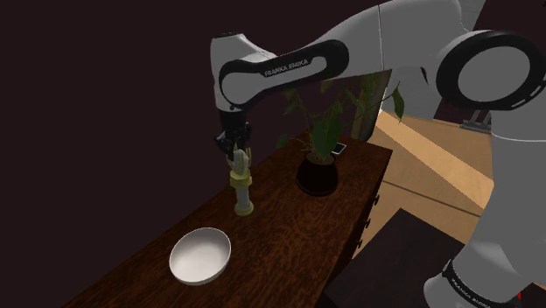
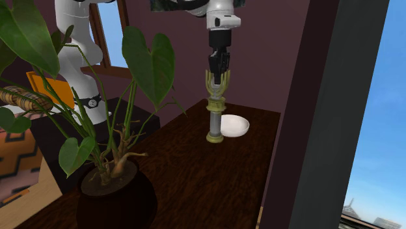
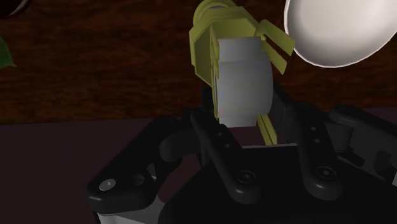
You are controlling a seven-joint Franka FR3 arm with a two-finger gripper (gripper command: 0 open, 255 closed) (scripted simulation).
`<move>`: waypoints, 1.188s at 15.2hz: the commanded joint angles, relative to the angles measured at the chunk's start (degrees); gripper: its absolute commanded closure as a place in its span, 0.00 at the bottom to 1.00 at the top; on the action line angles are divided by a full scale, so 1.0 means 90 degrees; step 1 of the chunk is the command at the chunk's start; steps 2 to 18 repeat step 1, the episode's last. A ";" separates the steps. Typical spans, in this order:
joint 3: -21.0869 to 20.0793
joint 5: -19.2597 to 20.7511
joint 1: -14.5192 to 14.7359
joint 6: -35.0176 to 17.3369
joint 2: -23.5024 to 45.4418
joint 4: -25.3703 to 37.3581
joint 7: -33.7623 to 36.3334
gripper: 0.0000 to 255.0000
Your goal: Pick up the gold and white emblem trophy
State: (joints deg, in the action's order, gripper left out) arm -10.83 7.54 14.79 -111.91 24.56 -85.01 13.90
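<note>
on the shoulder view's left a white bowl lies on the dark wooden tabletop, on the near side. to its right stands the trophy, upright, with its foot on the tabletop. it is between the bowl and a potted plant, which is farther to the right. the gripper hangs over the trophy with its jaws around the white and gold top. in the wrist view this top sits between them, but i cannot tell if they press it or only stand beside it.

the risks, as i judge them:
- the top is a thick, rounded white body with thin gold prongs, so a hold on the prongs alone may slip or let the trophy turn.
- the trophy is tall on a small foot. a side push before the hold is firm could tip it toward the bowl, which looks close to it in the second exterior view.
- a lift with a loose hold would drop it on the tabletop.

the plant seems far enough away to be safe.
</note>
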 commanded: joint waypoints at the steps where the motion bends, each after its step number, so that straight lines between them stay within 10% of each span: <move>1: 0.0000 0.0001 0.0004 0.0049 0.0014 0.0065 -0.0003 1.00; 18: 0.0000 0.0001 0.0004 0.0049 0.0014 0.0065 -0.0003 1.00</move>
